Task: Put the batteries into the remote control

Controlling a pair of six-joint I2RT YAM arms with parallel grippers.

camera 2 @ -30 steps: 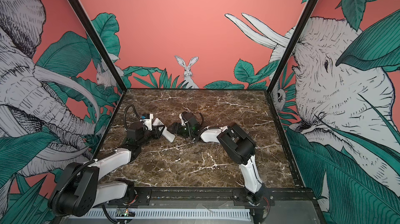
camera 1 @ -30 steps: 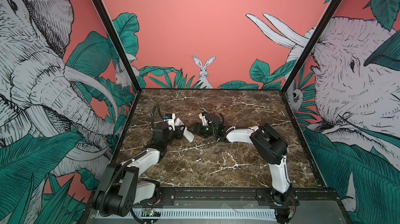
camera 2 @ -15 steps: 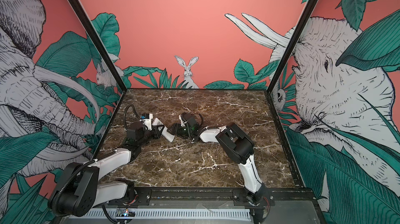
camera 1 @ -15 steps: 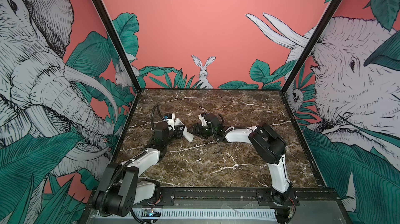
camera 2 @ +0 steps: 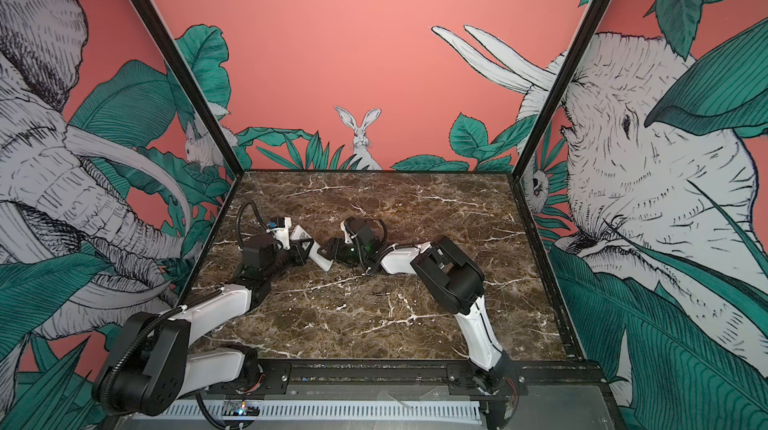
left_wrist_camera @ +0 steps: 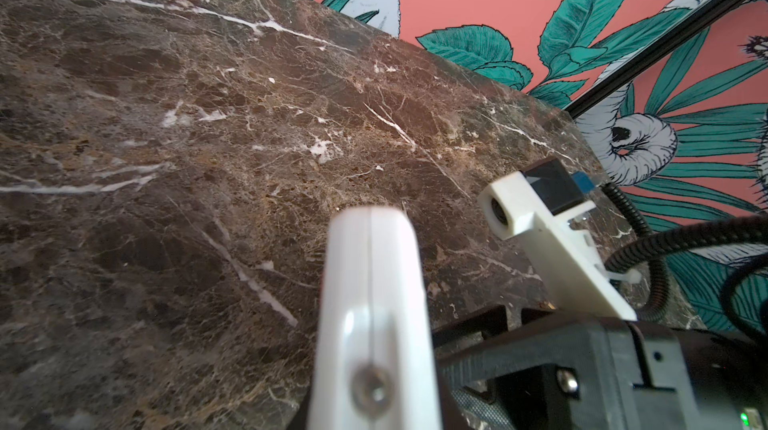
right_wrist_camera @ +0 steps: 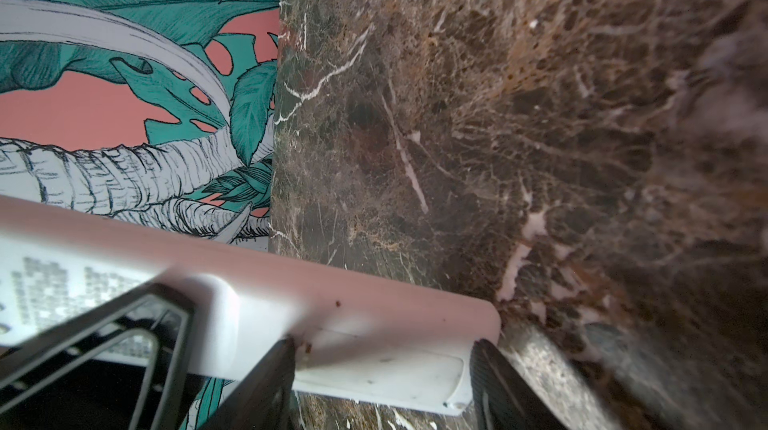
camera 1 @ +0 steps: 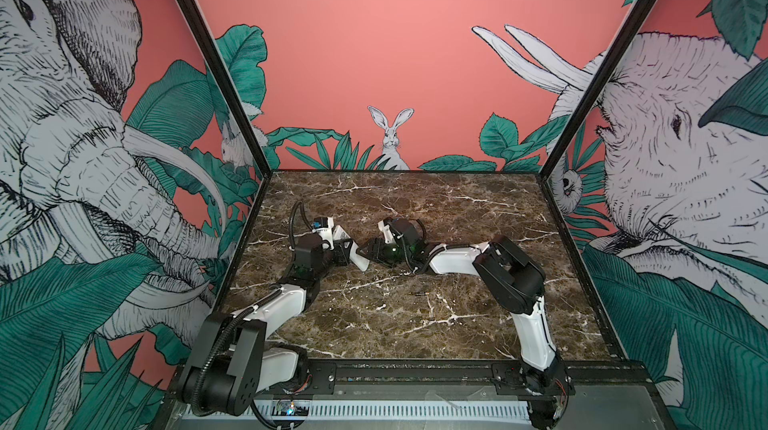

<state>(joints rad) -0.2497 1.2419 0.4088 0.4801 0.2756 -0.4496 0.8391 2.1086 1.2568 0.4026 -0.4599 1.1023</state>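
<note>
Left gripper clenches the remote; right gripper straddles its end (contact unclear). One battery lies unloaded.

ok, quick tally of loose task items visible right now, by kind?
remote control: 1, held in the left gripper
battery: 1 visible, lying on the marble table
Total: 2. A second battery does not show in any view.
</note>
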